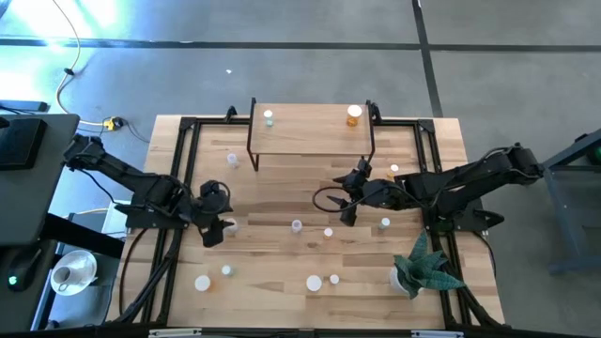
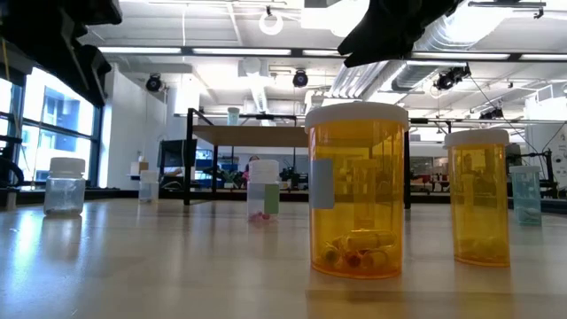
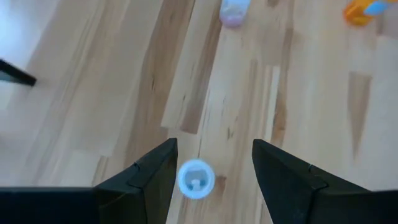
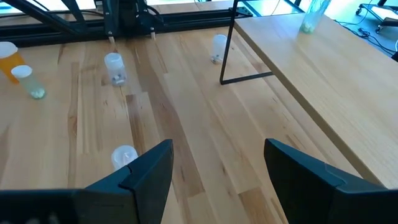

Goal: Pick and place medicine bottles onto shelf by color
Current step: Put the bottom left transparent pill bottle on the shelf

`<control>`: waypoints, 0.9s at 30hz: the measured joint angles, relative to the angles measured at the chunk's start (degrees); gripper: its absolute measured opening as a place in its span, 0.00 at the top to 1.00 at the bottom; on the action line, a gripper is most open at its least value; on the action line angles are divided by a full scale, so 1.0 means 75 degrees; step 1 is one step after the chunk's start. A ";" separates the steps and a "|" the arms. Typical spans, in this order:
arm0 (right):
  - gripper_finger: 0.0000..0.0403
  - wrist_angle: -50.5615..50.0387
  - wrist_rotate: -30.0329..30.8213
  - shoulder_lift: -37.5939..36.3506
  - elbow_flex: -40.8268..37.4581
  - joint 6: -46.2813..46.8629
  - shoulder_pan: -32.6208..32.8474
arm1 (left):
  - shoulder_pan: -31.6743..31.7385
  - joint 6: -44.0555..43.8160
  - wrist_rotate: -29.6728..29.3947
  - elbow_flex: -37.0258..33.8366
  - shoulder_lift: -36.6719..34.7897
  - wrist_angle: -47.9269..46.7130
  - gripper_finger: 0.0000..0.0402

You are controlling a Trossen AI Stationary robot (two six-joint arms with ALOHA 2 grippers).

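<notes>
Between spread fingers of left gripper [image 3: 214,180]: small white-capped bottle [image 3: 196,179], upright on table [image 3: 124,93], nothing held. Light, rigid plastic, smooth round wall, likely slippery; best pinched across body under cap. Right gripper [image 4: 217,180] open, empty, beside shelf [image 4: 323,68], pale wood, thin black legs.

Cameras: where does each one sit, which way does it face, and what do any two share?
High: overhead, straight down; both arms, light-wood shelf on black legs.
Low: table height, level; orange white-capped bottle, arm parts above.
Left wrist: down at the tabletop; left gripper open over a white-capped bottle.
Right wrist: forward across the table; right gripper open.
Shared: the shelf shows in high, low and right wrist.
</notes>
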 joint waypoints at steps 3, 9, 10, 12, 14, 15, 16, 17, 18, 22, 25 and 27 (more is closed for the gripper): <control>0.40 -0.0023 0.0000 0.0000 0.0000 -0.0001 -0.0001 | -0.0236 -0.0038 -0.0107 0.0000 0.0239 -0.0100 0.51; 0.40 -0.0059 -0.0174 0.0000 0.0000 -0.0001 -0.0001 | -0.0520 -0.0122 -0.0211 0.0000 0.1003 -0.0216 0.51; 0.40 -0.0061 -0.0219 0.0000 0.0000 -0.0001 -0.0001 | -0.0543 -0.0208 -0.0210 0.0000 0.1154 -0.0221 0.51; 0.40 -0.0059 -0.0230 0.0000 0.0000 -0.0001 -0.0001 | -0.0548 -0.0340 -0.0209 0.0000 0.1402 -0.0252 0.51; 0.40 -0.0061 -0.0230 0.0000 0.0000 -0.0001 -0.0001 | -0.0548 -0.0438 -0.0206 0.0000 0.1661 -0.0252 0.51; 0.40 -0.0059 -0.0230 0.0000 0.0000 -0.0001 -0.0001 | -0.0548 -0.0483 -0.0205 -0.0003 0.1747 -0.0270 0.51; 0.40 -0.0061 -0.0231 0.0000 0.0000 -0.0001 -0.0001 | -0.0546 -0.0546 -0.0208 -0.0003 0.1828 -0.0247 0.51; 0.40 -0.0064 -0.0233 0.0000 0.0000 -0.0001 -0.0001 | -0.0540 -0.0607 -0.0208 -0.0001 0.1917 -0.0233 0.51; 0.40 -0.0063 -0.0233 0.0000 0.0000 -0.0001 -0.0001 | -0.0525 -0.0643 -0.0205 -0.0003 0.1995 -0.0253 0.51; 0.40 -0.0070 -0.0236 0.0000 0.0000 -0.0001 -0.0001 | -0.0457 -0.0728 -0.0205 -0.0002 0.2214 -0.0257 0.51; 0.40 -0.0079 -0.0239 0.0000 0.0000 -0.0001 -0.0001 | -0.0368 -0.0908 -0.0205 0.0000 0.2301 -0.0244 0.51; 0.40 -0.0082 -0.0239 0.0000 0.0000 -0.0001 -0.0001 | -0.0321 -0.1007 -0.0205 -0.0001 0.2340 -0.0263 0.51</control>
